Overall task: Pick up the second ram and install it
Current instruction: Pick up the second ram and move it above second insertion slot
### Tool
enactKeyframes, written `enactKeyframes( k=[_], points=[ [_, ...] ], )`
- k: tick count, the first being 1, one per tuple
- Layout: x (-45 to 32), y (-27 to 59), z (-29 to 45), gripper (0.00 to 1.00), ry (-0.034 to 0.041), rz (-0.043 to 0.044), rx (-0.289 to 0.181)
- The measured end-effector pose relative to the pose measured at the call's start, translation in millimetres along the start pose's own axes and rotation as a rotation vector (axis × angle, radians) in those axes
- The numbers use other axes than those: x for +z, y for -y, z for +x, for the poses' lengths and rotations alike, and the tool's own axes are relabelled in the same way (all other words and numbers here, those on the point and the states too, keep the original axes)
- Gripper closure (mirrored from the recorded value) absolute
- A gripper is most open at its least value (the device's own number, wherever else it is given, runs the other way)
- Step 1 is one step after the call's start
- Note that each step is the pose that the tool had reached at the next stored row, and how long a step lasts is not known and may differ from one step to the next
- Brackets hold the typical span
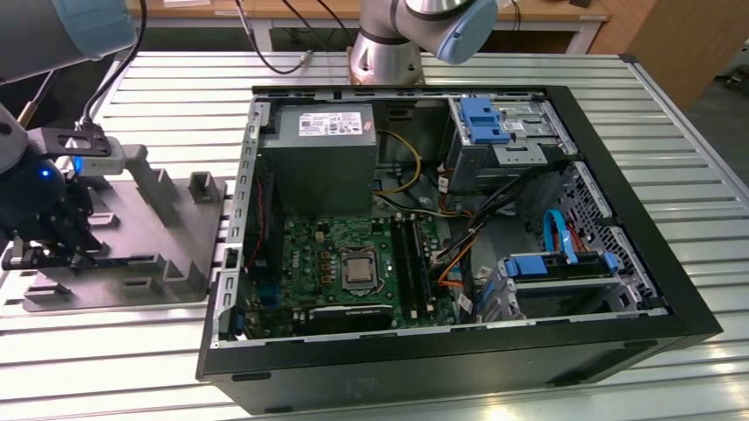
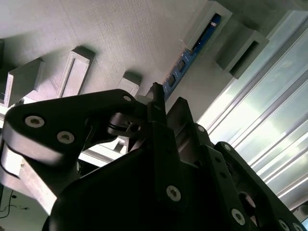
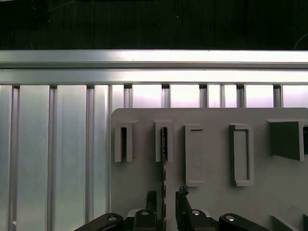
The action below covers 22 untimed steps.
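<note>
Grey fixture [image 1: 175, 237] on the slatted aluminium counter [image 1: 175, 96], lying at nine o'clock of the open computer case [image 1: 445, 355] in the exterior view. We see the arm's black claw [image 1: 53, 250] hanging over the fixture's nine-o'clock end. In both wrist views the ram [image 3: 163, 144] stands on edge in a narrow slotted holder of the fixture. It is a thin stick, blue along its face in the second wrist view. The claw is released: its fingers [image 3: 182, 195] sit one on each side of the stick, a slim gap showing on either side in the first wrist view — nothing gripped. We find the motherboard [image 1: 351, 263] at the case's seven o'clock.
</note>
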<state>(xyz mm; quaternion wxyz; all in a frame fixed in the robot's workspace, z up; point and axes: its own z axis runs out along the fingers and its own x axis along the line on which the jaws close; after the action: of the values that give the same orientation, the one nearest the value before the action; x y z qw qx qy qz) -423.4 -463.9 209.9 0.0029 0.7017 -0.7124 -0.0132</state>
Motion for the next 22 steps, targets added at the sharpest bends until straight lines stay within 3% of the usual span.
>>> enactKeyframes(
  k=[16,22],
  points=[
    [11.4,-1.5,0.2,0.71,-0.0033,-0.0004,-0.007],
    [11.6,-1.7,-2.0,0.71,-0.0035,-0.0006,-0.007]
  ],
)
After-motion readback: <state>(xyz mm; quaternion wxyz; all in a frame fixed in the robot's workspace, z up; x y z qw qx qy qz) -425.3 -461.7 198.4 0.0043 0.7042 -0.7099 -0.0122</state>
